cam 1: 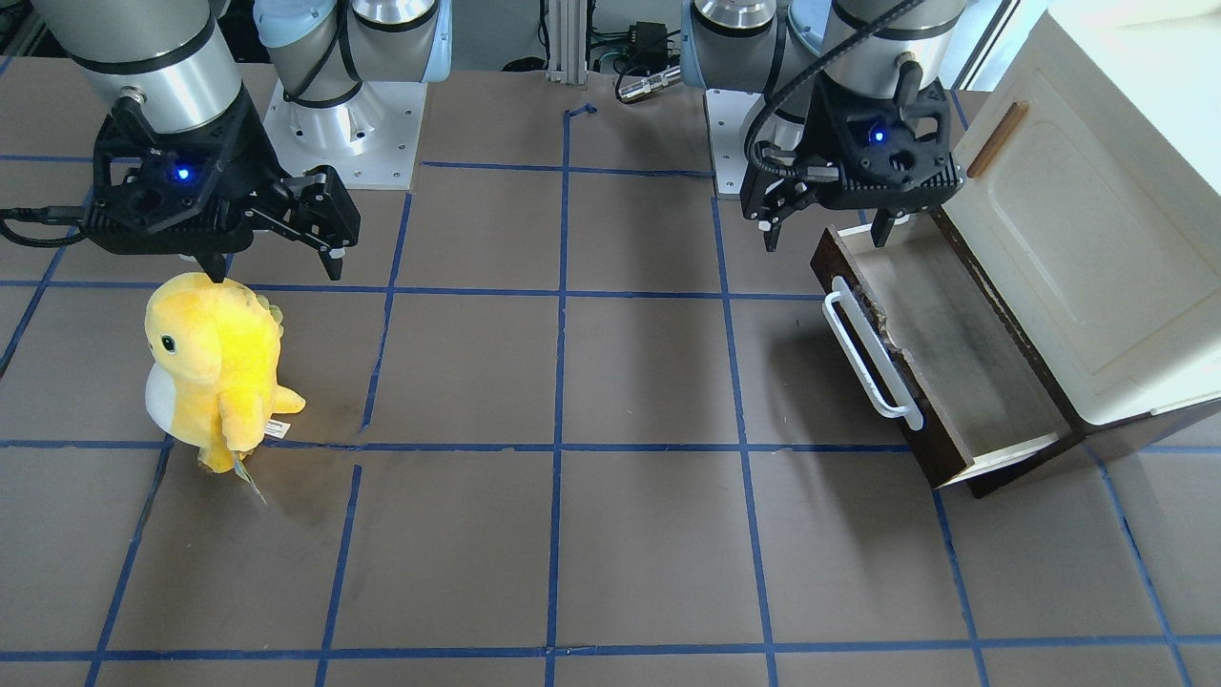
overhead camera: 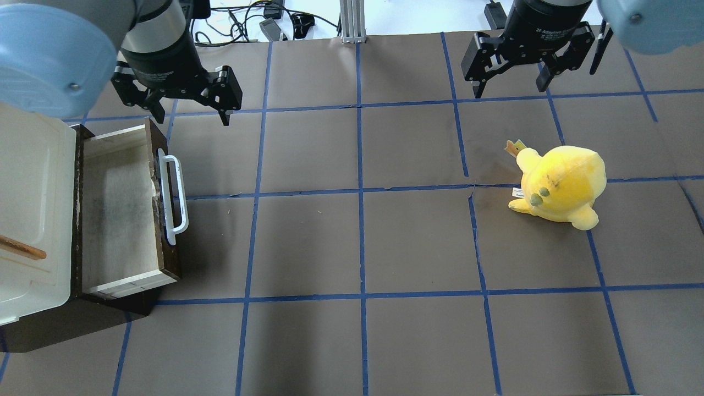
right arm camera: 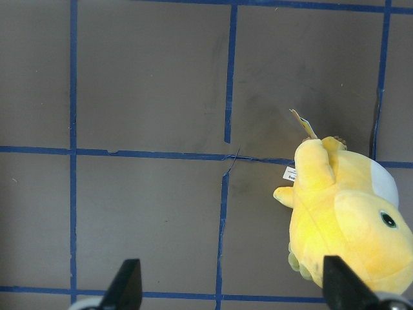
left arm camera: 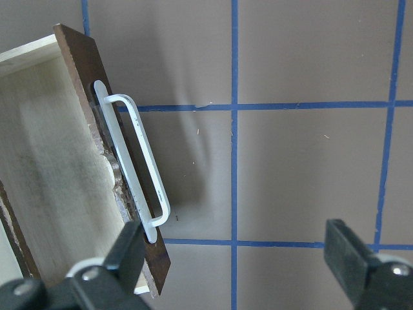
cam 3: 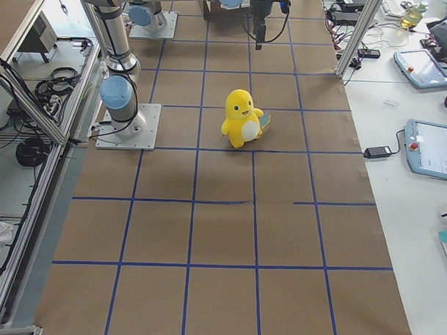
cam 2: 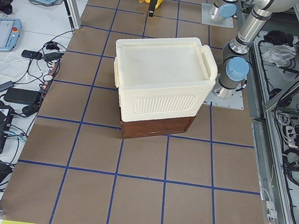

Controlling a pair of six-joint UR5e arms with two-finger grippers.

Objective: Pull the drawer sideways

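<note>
drawer (overhead camera: 115,209) is seen at the left edge of the overhead view, drawn well out from beneath the cream cabinet (overhead camera: 33,176), so that its pale interior is laid open and nothing is seen inside it; its white bar handle (overhead camera: 175,201) is turned toward the middle of the table (overhead camera: 352,242); the sideways pull is therefore judged to be largely or wholly done, though whether any travel is left cannot be told; the left gripper (overhead camera: 191,114) is held in the upper left of the overhead view, just past the drawer's upper end, its fingers spread wide with nothing caught between them; in the left wrist view the handle is seen at the left of the frame, beside one finger rather than between the two, so no grip on it is seen; the right gripper (overhead camera: 509,88) is held in the upper right, likewise spread and empty, well apart from the drawer and near a yellow plush toy (overhead camera: 558,184); little is judged to be left, unless a further pull is wanted, for which the handle would have to be grasped.
</note>
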